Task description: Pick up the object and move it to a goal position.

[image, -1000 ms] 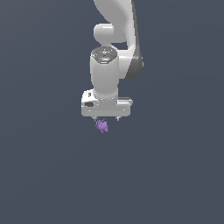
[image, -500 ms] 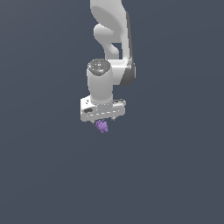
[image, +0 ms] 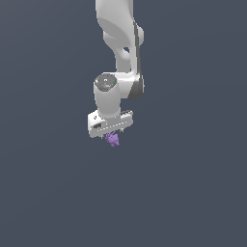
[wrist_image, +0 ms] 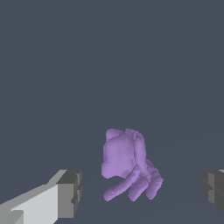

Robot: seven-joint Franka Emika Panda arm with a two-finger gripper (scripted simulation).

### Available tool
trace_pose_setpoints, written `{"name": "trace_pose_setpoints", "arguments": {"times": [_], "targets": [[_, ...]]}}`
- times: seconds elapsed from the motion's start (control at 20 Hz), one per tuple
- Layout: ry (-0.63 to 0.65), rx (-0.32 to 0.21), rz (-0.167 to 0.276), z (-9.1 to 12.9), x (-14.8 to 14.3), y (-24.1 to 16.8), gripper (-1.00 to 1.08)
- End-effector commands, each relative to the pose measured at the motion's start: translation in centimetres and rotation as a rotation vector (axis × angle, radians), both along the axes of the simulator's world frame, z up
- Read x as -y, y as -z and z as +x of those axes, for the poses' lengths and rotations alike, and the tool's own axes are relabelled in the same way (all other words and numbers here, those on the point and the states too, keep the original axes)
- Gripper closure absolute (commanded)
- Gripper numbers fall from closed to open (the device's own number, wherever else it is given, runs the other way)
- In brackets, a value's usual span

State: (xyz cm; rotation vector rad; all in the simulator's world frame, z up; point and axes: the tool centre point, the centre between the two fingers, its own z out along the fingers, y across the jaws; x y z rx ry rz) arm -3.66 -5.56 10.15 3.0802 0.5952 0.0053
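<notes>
The object (image: 113,140) is a tiny purple lumpy shape with small protrusions, lying on the dark grey floor. My white gripper (image: 112,134) hangs right over it, pointing down. In the wrist view the object (wrist_image: 120,153) sits between my two fingers, and the gripper (wrist_image: 141,191) is open. There is a clear gap between the object and each dark finger pad (wrist_image: 70,194), so neither pad touches it. No goal marker shows in either view.
The white arm (image: 120,38) rises from the hand toward the top of the exterior view. A plain dark grey surface (image: 193,193) lies all around.
The hand has come down a little and shifted slightly toward the exterior view's left, closing in over the object. The arm's upper links have swung. The object has stayed in place.
</notes>
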Motion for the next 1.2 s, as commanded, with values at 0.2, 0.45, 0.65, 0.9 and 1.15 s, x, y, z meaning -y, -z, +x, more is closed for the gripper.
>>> {"name": "trace_pose_setpoints", "arguments": {"times": [0.2,0.45,0.65,0.9,1.15], "targets": [[-0.052,-0.004,0.003,-0.7,0.3,1.0,-0.92],[-0.053,-0.005,0.003,-0.7,0.4,1.1,-0.92],[-0.054,-0.004,0.003,-0.8,0.4,1.9,-0.92],[-0.056,-0.004,0.004,-0.9,0.3,4.3,-0.92],[-0.057,-0.004,0.004,-0.8,0.4,5.9,-0.92]]}}
